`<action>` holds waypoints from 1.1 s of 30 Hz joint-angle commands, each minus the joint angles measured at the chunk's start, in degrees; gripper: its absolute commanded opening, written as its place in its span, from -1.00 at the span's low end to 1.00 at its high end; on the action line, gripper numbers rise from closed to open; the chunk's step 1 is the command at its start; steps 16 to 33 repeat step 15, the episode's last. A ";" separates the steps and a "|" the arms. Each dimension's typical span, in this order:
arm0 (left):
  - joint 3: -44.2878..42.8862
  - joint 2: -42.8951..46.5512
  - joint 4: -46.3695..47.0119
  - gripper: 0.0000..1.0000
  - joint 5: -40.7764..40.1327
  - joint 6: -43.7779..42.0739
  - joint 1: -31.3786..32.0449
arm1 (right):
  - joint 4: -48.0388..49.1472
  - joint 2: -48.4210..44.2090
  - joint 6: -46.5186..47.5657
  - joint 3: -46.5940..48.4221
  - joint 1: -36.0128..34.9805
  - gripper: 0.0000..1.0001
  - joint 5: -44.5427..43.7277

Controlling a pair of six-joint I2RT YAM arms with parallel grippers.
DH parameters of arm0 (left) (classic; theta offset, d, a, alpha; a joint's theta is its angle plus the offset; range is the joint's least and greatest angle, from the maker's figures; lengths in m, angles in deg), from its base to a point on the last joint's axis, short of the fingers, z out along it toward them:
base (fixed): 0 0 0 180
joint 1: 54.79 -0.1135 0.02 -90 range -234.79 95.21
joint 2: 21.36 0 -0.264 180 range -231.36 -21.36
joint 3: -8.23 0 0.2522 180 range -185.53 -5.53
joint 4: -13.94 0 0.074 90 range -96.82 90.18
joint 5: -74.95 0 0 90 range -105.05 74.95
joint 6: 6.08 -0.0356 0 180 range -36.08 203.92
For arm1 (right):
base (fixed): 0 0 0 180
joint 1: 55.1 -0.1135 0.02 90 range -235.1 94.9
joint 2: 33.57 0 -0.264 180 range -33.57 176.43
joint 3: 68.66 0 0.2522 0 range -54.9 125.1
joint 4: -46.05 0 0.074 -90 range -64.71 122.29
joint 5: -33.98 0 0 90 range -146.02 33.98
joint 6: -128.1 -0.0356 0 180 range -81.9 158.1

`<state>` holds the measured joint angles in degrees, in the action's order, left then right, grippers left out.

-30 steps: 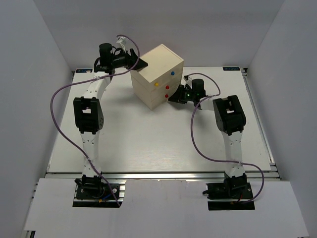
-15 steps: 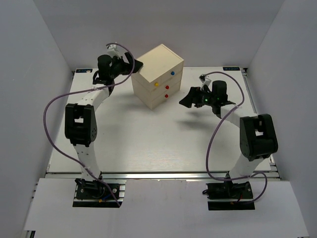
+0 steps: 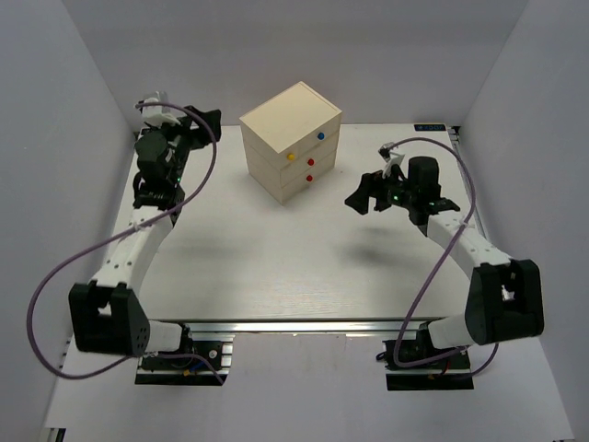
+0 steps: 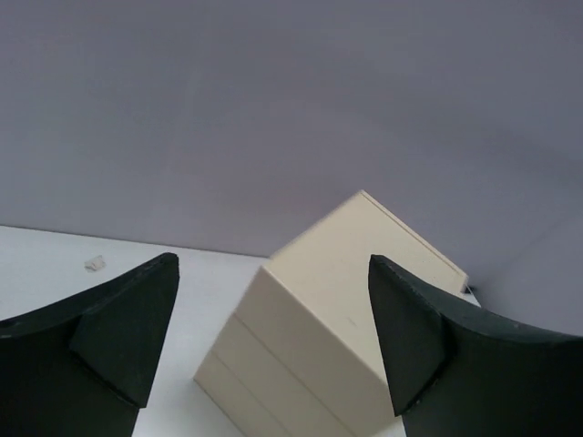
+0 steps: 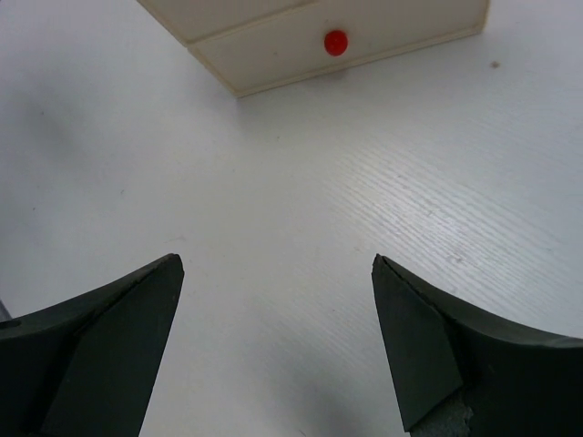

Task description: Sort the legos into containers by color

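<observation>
The containers are the drawers of a cream wooden chest (image 3: 287,124) at the back middle of the table, all pushed in. Its front carries a blue knob (image 3: 321,135), a yellow knob (image 3: 291,157) and two red knobs (image 3: 309,178). No legos show in any view. My left gripper (image 3: 204,122) hangs open in the air left of the chest, apart from it; its wrist view looks between the jaws (image 4: 273,261) at the chest's plain side (image 4: 337,300). My right gripper (image 3: 362,194) is open and empty over bare table right of the chest front, a red knob (image 5: 335,42) ahead of it.
The white table (image 3: 276,267) is walled by grey panels at the back and both sides. A small pale speck (image 4: 94,263) lies on the table near the back wall, left of the chest. Purple cables loop from both arms.
My left arm has swung away from the chest's back left corner toward the left wall. My right arm has drawn back from the drawer fronts to the right and its jaws have opened.
</observation>
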<state>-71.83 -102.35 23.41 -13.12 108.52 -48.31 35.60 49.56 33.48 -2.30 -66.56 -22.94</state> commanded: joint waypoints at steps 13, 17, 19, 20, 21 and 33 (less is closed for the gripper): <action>33.68 36.15 -18.75 0.96 35.51 -13.09 1.87 | 1.78 -31.09 4.36 -14.43 2.67 0.79 -16.99; 33.35 37.39 -20.83 0.96 34.63 -15.18 1.87 | 2.05 -32.85 4.36 -14.89 3.37 0.79 -16.73; 33.35 37.39 -20.83 0.96 34.63 -15.18 1.87 | 2.05 -32.85 4.36 -14.89 3.37 0.79 -16.73; 33.35 37.39 -20.83 0.96 34.63 -15.18 1.87 | 2.05 -32.85 4.36 -14.89 3.37 0.79 -16.73; 33.35 37.39 -20.83 0.96 34.63 -15.18 1.87 | 2.05 -32.85 4.36 -14.89 3.37 0.79 -16.73; 33.35 37.39 -20.83 0.96 34.63 -15.18 1.87 | 2.05 -32.85 4.36 -14.89 3.37 0.79 -16.73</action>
